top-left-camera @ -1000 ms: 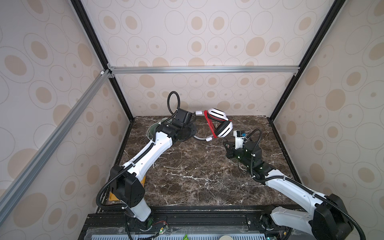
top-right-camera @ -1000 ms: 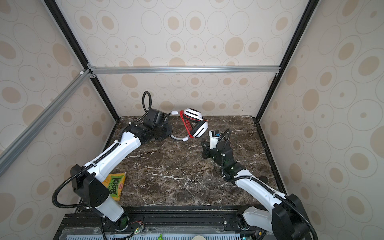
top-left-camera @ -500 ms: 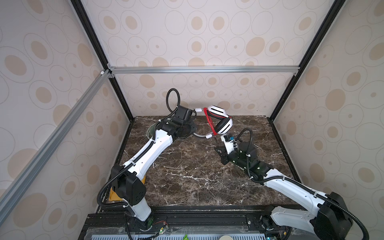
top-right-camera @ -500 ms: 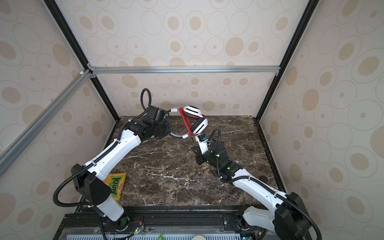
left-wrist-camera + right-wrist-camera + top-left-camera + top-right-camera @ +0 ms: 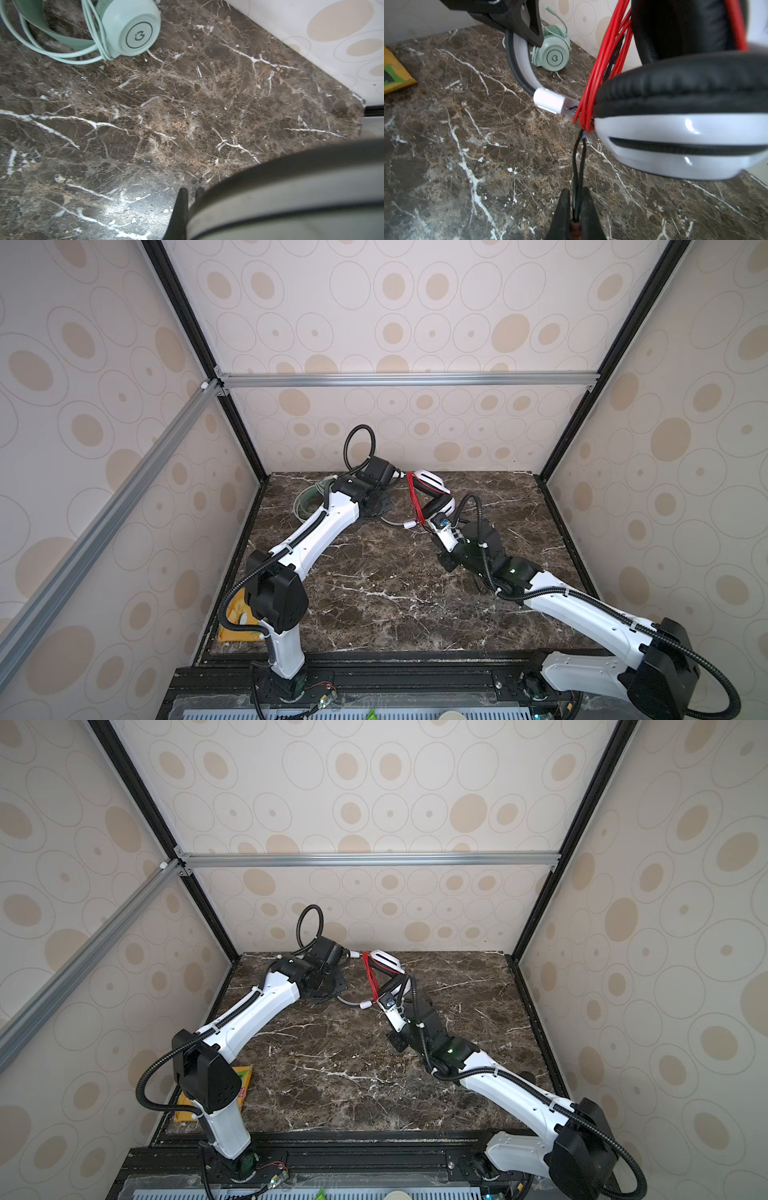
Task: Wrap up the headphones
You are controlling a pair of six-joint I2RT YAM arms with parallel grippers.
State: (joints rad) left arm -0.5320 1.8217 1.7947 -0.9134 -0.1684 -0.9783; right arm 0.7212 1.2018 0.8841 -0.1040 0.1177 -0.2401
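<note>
Right wrist view: right gripper [image 5: 576, 209] pinches the dark tail of the red cord [image 5: 600, 68] wound on the white-and-black headphones [image 5: 675, 145], their grey headband [image 5: 521, 62] clamped by the left gripper [image 5: 190, 199], while in a top view the mint green headphones [image 5: 305, 502] lie on the table [image 5: 374, 593] at upper left behind the left arm [image 5: 316, 531], a yellow packet [image 5: 232, 614] at lower left.

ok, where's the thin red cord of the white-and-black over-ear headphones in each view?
Top view: thin red cord, wound on the white-and-black headphones, far centre of the dark marble table.
Top view: same place.
Left wrist: not in it.
Right wrist: strands running past the black ear pad.
Shared landmark: curved grey headband.
</note>
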